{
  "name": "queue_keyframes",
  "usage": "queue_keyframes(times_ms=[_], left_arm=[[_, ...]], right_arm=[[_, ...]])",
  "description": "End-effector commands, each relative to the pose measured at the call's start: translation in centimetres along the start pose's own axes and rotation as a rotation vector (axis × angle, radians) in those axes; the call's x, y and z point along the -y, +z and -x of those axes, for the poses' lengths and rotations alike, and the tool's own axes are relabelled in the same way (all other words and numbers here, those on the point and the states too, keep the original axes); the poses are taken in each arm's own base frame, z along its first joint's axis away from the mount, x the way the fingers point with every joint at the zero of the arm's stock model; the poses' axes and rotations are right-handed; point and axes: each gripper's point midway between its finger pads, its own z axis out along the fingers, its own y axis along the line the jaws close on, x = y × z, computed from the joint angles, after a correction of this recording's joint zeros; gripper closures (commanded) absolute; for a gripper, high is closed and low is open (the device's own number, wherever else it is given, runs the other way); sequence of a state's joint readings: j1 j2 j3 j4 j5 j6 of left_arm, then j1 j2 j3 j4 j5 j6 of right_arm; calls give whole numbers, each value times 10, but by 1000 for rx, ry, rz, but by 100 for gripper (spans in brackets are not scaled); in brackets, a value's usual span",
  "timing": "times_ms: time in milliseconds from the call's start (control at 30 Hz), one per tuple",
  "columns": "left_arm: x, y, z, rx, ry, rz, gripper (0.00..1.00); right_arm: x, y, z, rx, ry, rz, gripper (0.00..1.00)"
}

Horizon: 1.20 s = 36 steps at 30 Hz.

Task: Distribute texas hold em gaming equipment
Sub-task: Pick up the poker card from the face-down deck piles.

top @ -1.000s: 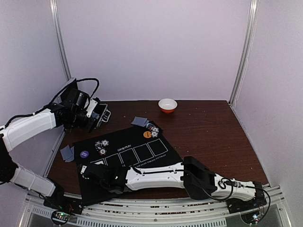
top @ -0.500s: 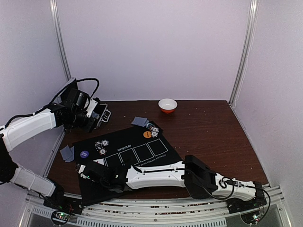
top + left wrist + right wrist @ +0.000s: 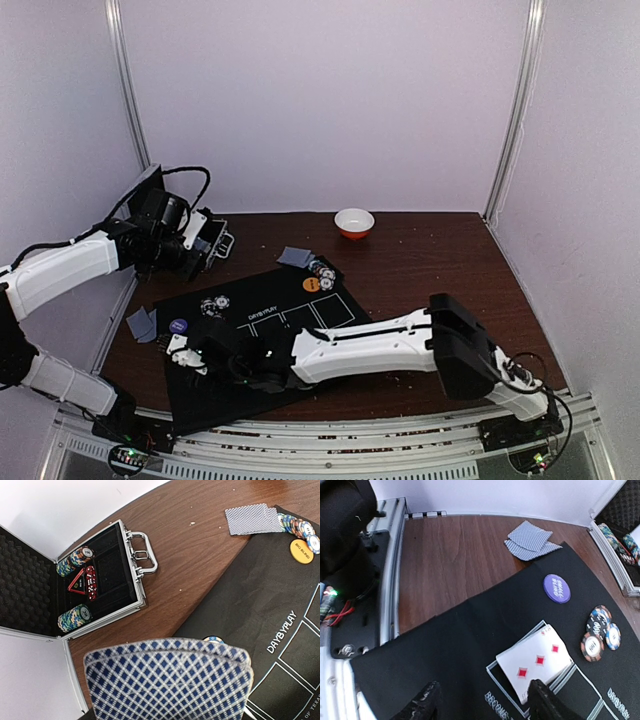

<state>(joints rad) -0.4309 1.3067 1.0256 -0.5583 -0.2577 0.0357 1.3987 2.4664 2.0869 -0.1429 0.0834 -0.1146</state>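
A black mat (image 3: 300, 298) with printed boxes lies on the brown table. A face-up card with three red pips (image 3: 535, 662) lies tilted in the end box, just ahead of my right gripper (image 3: 485, 686), which hangs open above the mat (image 3: 460, 635) with nothing between its fingers. In the top view the right gripper (image 3: 186, 352) is over the mat's near left corner. My left gripper (image 3: 210, 245) hovers at the back left, shut on a stack of blue-checked cards (image 3: 167, 680) that hides its fingers. A purple disc (image 3: 556, 588), striped chips (image 3: 599, 632) and an orange disc (image 3: 301, 551) lie on the mat.
An open aluminium case (image 3: 107, 575) with chip stacks and red dice lies under the left arm. Two face-down card pairs lie off the mat: the left one (image 3: 142, 322) and the far one (image 3: 294, 257). More chips (image 3: 322, 272) sit beside the orange disc. A white bowl (image 3: 354, 221) stands at the back.
My right gripper has opened and let go of the face-up card, which now lies in the mat's end box. The right arm's elbow has swung up and right. The left arm has not moved.
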Motion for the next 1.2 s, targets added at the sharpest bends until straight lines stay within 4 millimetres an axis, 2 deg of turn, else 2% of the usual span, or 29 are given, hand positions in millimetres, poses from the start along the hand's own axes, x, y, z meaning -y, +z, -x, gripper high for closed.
queue_keyframes(times_ms=[0, 133, 200, 300, 367, 467, 533, 567, 667, 733, 833, 933, 1033, 1167], left_arm=[[-3, -2, 11, 55, 1, -2, 45], [2, 0, 11, 52, 22, -25, 45], [7, -2, 13, 62, 34, -56, 45], [24, -7, 19, 89, 65, -128, 45], [45, -13, 23, 107, 133, -171, 45], [97, -29, 22, 138, 344, -214, 45], [131, -41, 17, 162, 472, -270, 45], [139, -45, 16, 172, 496, -298, 45], [152, -55, 17, 212, 516, -375, 46], [161, -64, 18, 242, 532, -428, 46], [169, -72, 20, 272, 568, -459, 46], [174, -76, 22, 286, 601, -463, 46], [174, -74, 24, 279, 618, -434, 46], [171, -66, 24, 250, 625, -402, 46]], right_arm=[[30, -68, 39, 168, 124, 105, 31], [68, -116, 21, 229, 281, 165, 14], [98, -138, 9, 241, 358, 142, 6], [150, -170, -6, 273, 490, 72, 3], [180, -189, -10, 302, 561, 43, 4], [220, -216, -8, 357, 649, 5, 3], [239, -230, -5, 393, 709, 4, 4], [244, -234, -4, 403, 737, 18, 4], [253, -240, -7, 419, 811, 70, 6], [254, -234, -14, 396, 844, 77, 7], [243, -211, -17, 356, 887, 172, 11], [229, -191, -9, 347, 930, 288, 16], [209, -174, 9, 351, 914, 385, 15], [196, -155, 12, 337, 928, 446, 13]])
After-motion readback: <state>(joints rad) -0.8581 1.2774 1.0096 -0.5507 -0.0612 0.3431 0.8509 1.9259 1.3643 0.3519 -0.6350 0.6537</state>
